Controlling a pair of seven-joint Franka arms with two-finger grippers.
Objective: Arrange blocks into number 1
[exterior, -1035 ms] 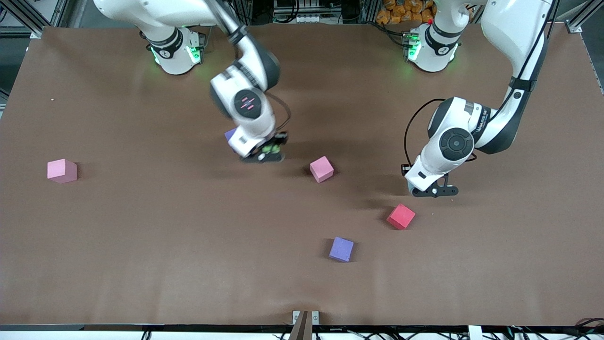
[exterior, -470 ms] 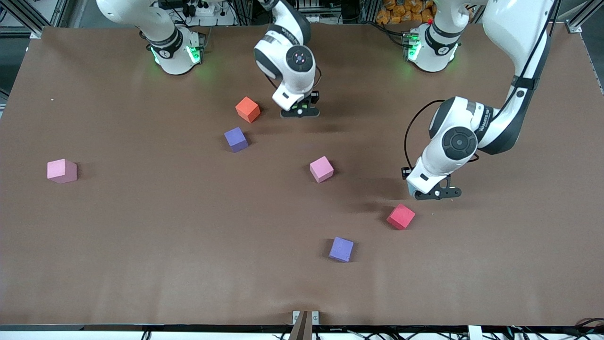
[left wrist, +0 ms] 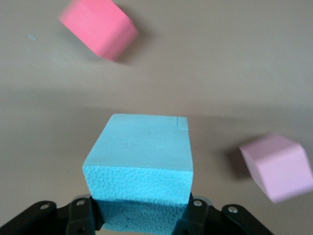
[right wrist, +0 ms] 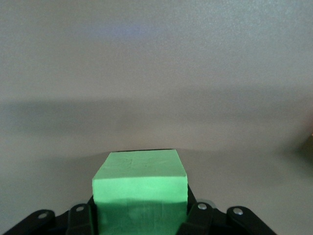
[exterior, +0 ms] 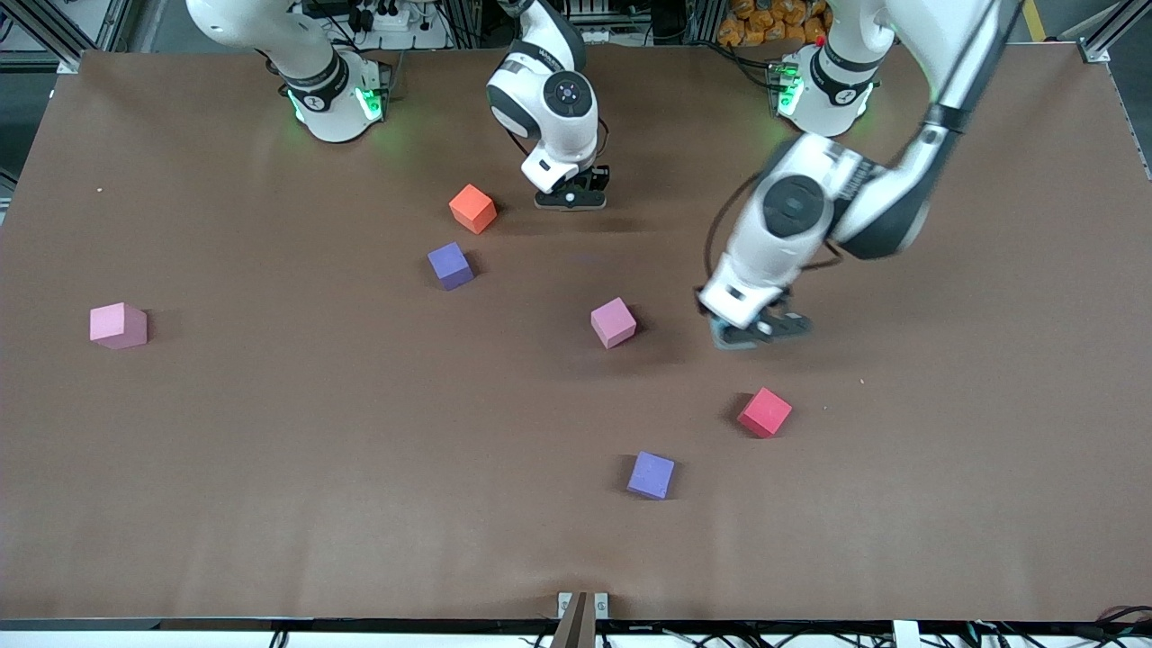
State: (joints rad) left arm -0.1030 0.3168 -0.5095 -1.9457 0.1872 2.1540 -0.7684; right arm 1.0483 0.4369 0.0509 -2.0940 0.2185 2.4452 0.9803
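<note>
With the blue block (left wrist: 139, 164) clamped in the left gripper (exterior: 751, 331) beside the pink block (exterior: 613, 321) and the green block (right wrist: 140, 196) clamped in the right gripper (exterior: 571, 197), placement in line was judged next.

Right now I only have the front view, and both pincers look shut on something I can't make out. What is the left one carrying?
Observer: The left pincer is shut on a light blue block; the left wrist view shows it clamped between the fingers.
Operator: And the right one, up by the orange block?
Observer: The right pincer is shut on a green block, seen in the right wrist view.
Operator: Can the left wrist camera see other blocks?
Observer: Yes, a pink block and the red cube lie on the table in its view, both apart from the blue one.
</note>
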